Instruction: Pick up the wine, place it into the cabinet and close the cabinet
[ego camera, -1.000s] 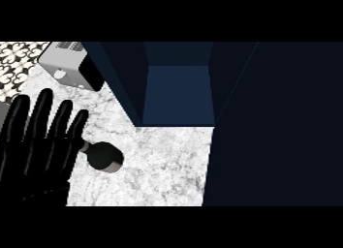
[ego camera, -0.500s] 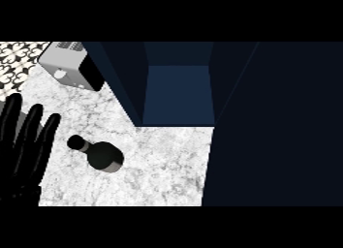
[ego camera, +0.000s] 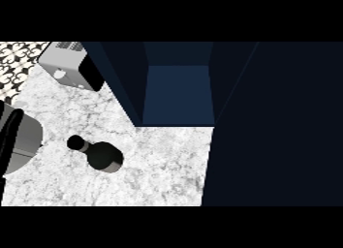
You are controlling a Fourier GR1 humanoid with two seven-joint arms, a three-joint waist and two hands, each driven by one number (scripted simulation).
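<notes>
At frame centre-left, one wine bottle; counts and states below.

wine bottle (ego camera: 99,155): one, black, seen from above on the marble counter (ego camera: 160,164), neck toward the upper left; nothing touches it.

cabinet (ego camera: 179,92): one, dark blue, upper centre of frame, open; inner shelf shows lighter blue, nothing visible inside it. Bottle sits on the counter below and left of the opening, apart from it.

cabinet door (ego camera: 282,126): one large dark panel filling the right half of frame, running down past the counter's right edge.

toaster (ego camera: 70,65): one, silver with a black side, upper left of frame, just beside the cabinet's left wall.

left hand (ego camera: 3,138): one hand in view, at the left edge, mid-height. Black fingers straight and spread slightly, pointing up-frame, holding nothing. Well apart from the bottle.

grey round object (ego camera: 27,147): one, at the left edge under and beside the hand; partly hidden, cannot tell what it is.

right hand: does not show anywhere in the view.

patterned tile (ego camera: 13,63): one black-and-white patch, upper left corner, behind the toaster.
</notes>
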